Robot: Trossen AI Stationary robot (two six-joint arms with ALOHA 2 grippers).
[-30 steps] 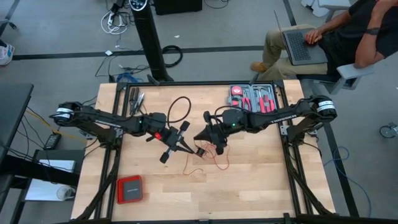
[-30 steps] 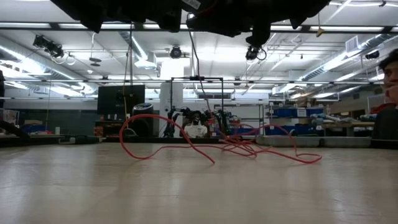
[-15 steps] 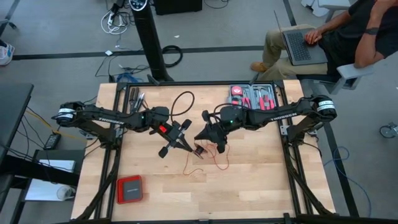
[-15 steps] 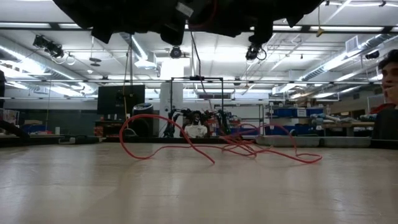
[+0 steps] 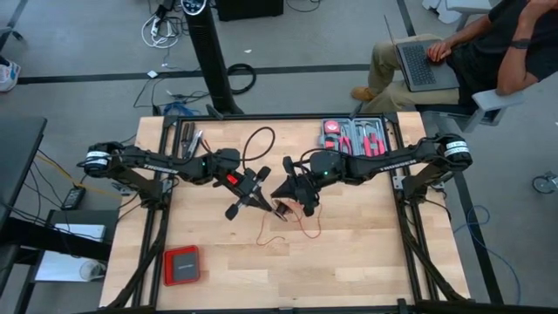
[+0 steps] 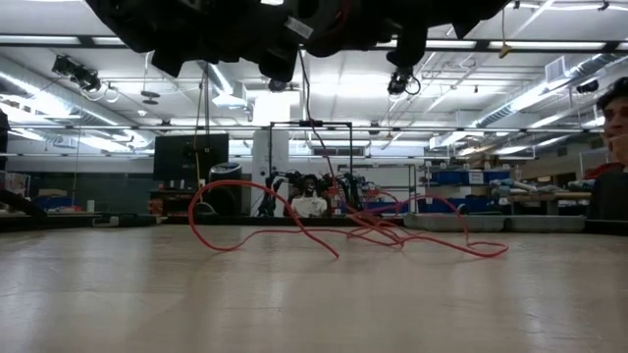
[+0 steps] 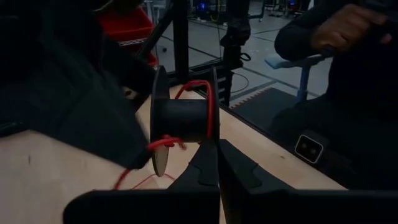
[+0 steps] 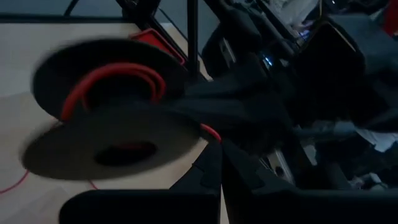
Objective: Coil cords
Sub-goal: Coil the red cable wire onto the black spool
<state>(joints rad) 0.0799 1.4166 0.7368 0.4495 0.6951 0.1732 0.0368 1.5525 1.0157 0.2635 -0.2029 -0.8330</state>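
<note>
Behind the bench the workshop runs off under strip lights, and a person (image 5: 471,44) sits with a laptop past its far right corner. I have both arms reaching in over the middle of the wooden bench (image 5: 366,270). My left gripper (image 5: 258,201) has its fingers pressed together, and a black spool (image 7: 180,118) sits right at its tip; I think I am pinching the spool by a flange, though the wrist view hides the contact. My right gripper (image 5: 286,191) is pressed together too, just beside the spool on its other side, and I cannot tell whether it pinches the red cord (image 6: 324,233) or only guides it. A few turns of cord already lie on the spool's core. Most of it is not wound: it lies in loose loops on the bench just towards the near edge from the grippers, below the spool. So I judge the coiling barely begun. Grey tool tray (image 5: 356,137) sits by the far edge, flat red box (image 5: 182,264) near the near left corner.
</note>
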